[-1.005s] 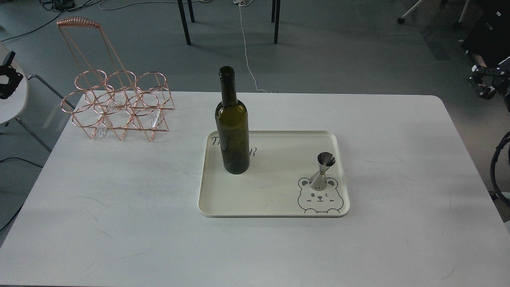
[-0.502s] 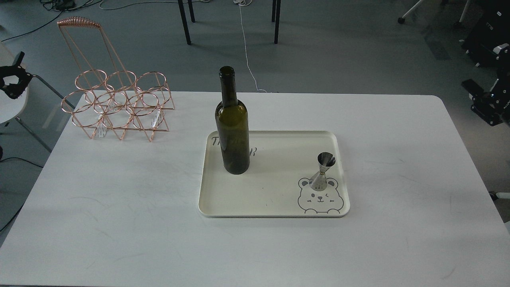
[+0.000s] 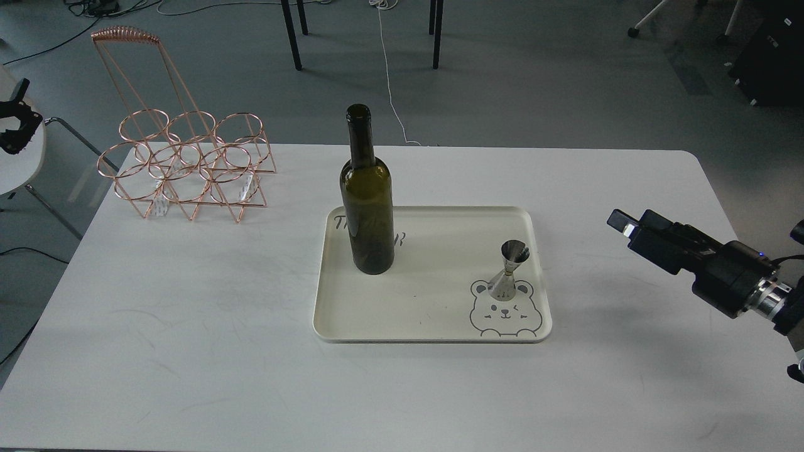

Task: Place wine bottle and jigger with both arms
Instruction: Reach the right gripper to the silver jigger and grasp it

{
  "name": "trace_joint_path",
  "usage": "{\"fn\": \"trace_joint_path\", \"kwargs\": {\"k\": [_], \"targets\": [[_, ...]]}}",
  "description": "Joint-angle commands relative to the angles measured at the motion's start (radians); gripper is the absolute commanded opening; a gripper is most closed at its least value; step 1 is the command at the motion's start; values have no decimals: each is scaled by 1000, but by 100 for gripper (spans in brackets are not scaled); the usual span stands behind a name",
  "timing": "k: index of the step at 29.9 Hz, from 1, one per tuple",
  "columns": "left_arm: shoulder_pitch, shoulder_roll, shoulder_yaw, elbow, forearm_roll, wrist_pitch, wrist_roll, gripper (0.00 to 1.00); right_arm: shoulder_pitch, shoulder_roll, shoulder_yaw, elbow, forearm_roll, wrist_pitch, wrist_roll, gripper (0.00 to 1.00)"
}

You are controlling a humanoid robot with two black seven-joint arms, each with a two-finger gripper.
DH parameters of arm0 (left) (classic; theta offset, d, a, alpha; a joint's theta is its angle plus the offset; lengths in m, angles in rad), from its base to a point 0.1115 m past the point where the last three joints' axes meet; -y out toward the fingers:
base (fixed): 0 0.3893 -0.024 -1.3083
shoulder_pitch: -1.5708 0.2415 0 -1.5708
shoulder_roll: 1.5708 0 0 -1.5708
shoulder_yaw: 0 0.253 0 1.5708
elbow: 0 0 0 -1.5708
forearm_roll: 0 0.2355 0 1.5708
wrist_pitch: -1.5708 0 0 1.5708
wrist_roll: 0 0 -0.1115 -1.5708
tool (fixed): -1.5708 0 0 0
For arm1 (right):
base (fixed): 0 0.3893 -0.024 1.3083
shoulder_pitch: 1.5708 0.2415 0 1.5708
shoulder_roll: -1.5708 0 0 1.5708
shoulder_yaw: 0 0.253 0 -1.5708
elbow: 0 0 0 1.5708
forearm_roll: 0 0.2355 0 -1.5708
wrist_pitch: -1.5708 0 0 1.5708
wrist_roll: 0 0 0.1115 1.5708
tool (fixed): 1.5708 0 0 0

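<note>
The wine bottle [image 3: 367, 201], dark olive green and without a label, stands upright on the far left part of a cream tray [image 3: 433, 314]. The steel jigger [image 3: 510, 270] stands upright at the tray's right side, between the ears of a printed bear face. My right gripper [image 3: 631, 227] reaches in from the right, well above the table, well to the right of the tray and pointing towards the jigger. Its fingers cannot be told apart. My left gripper [image 3: 14, 124] shows only as a small dark shape at the far left edge, off the table.
A copper wire bottle rack [image 3: 185, 163] with a tall handle stands at the table's far left corner. The white table [image 3: 188, 326] ends near the bottom edge of the view. Chair legs and cables lie on the floor beyond it.
My right arm has swung in from the far right edge and down over the table, towards the tray. The left gripper has barely shifted. Bottle and jigger have not moved.
</note>
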Motion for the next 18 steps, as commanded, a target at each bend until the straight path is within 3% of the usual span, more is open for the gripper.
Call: {"fn": "trace_joint_path", "kwargs": {"k": [1, 7, 15, 18], "targets": [[1, -3, 0, 0, 0, 0, 0, 99, -4, 111, -31, -105, -175, -33, 0, 98], [1, -9, 0, 0, 0, 1, -2, 99, 39, 297, -73, -277, -266, -38, 0, 98], [1, -6, -1, 5, 0, 1, -2, 99, 148, 403, -234, -389, -289, -72, 0, 95], [1, -4, -1, 5, 0, 1, -8, 99, 170, 461, -262, -420, -291, -80, 0, 87]]}}
